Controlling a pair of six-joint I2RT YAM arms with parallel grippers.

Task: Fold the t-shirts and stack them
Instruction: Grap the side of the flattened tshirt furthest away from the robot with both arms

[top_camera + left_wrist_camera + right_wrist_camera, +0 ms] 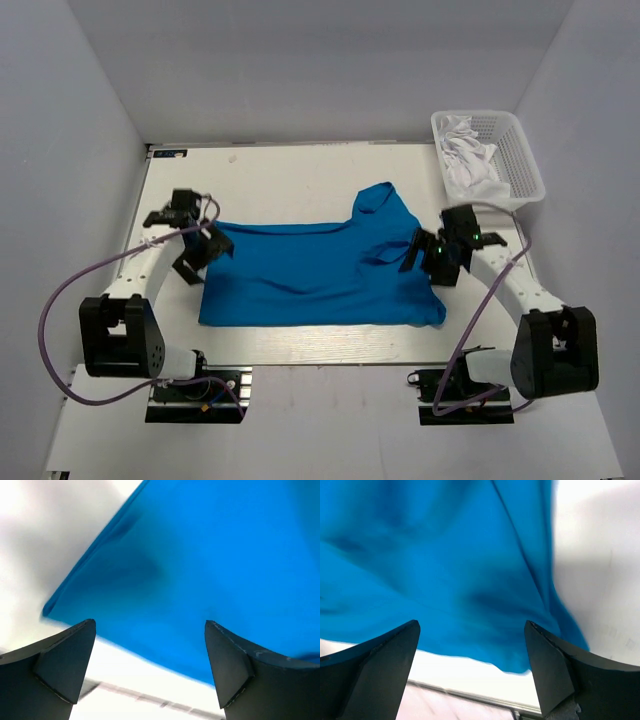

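A blue t-shirt (310, 270) lies spread on the white table, folded once, with a sleeve bunched at the upper right (378, 205). My left gripper (198, 258) hovers open over the shirt's left edge; the left wrist view shows the blue cloth (200, 565) beyond the open fingers (65, 660). My right gripper (428, 258) hovers open over the shirt's right edge; the right wrist view shows the cloth (445, 565) and its lower right corner between the open fingers (555, 670). Neither gripper holds anything.
A white basket (520, 160) with white clothing (468, 160) stands at the table's back right, just behind my right arm. The table's near edge (330, 362) runs just below the shirt. Grey walls enclose the table.
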